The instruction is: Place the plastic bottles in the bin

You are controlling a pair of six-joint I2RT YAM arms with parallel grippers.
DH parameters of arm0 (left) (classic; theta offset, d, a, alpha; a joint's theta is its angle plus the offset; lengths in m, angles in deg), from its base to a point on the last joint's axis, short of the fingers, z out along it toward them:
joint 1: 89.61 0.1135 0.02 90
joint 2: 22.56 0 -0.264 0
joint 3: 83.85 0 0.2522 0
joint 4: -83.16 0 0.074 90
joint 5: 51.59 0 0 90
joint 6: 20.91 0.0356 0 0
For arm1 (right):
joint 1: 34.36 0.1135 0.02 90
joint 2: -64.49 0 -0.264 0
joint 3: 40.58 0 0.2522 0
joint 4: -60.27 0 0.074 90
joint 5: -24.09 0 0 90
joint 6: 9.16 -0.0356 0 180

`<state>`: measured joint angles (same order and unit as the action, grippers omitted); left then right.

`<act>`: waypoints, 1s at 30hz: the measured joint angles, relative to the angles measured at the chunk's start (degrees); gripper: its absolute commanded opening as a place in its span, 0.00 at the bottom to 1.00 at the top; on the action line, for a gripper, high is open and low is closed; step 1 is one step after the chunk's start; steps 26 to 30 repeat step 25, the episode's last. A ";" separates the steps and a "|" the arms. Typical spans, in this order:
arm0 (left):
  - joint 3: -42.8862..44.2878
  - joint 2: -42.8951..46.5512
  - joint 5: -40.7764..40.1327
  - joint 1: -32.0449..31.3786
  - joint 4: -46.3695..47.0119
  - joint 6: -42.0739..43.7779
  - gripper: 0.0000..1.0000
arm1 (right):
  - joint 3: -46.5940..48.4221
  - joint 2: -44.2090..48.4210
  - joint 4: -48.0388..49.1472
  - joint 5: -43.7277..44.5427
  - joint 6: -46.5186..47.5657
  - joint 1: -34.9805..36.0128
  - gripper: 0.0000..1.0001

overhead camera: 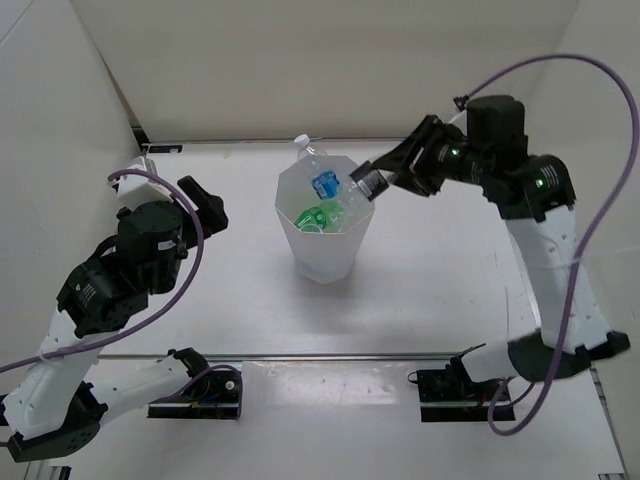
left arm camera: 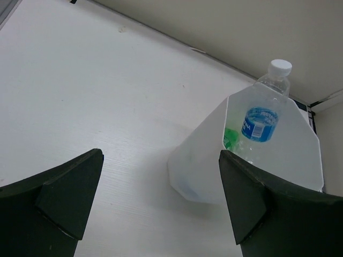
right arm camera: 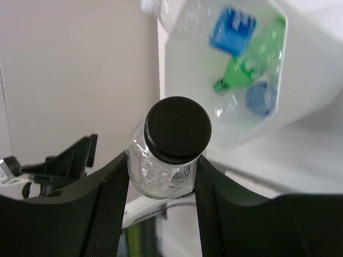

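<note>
The white octagonal bin [overhead camera: 325,255] stands mid-table. Inside lie a green bottle [overhead camera: 318,217] and a clear bottle with a blue label [overhead camera: 325,184]; a white cap [overhead camera: 301,140] pokes above the far rim. My right gripper [overhead camera: 375,180] is shut on a clear bottle with a black cap [right arm camera: 177,128], held just over the bin's right rim; it looks dark with a silvery end in the top view [overhead camera: 368,186]. The right wrist view shows the bin [right arm camera: 316,64], the green bottle [right arm camera: 246,67] and blue labels [right arm camera: 232,24]. My left gripper [overhead camera: 205,205] is open and empty, left of the bin [left arm camera: 198,171].
White walls close the table in at the back and both sides [overhead camera: 100,90]. A metal rail [overhead camera: 330,356] runs across the near edge between the arm bases. Purple cables [overhead camera: 600,200] loop from both arms.
</note>
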<state>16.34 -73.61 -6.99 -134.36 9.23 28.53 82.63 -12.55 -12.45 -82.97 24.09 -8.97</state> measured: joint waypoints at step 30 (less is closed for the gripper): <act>-16.61 -2.03 -0.59 0.00 -14.71 -20.85 1.00 | 4.72 2.32 -10.62 13.11 23.58 -3.65 1.00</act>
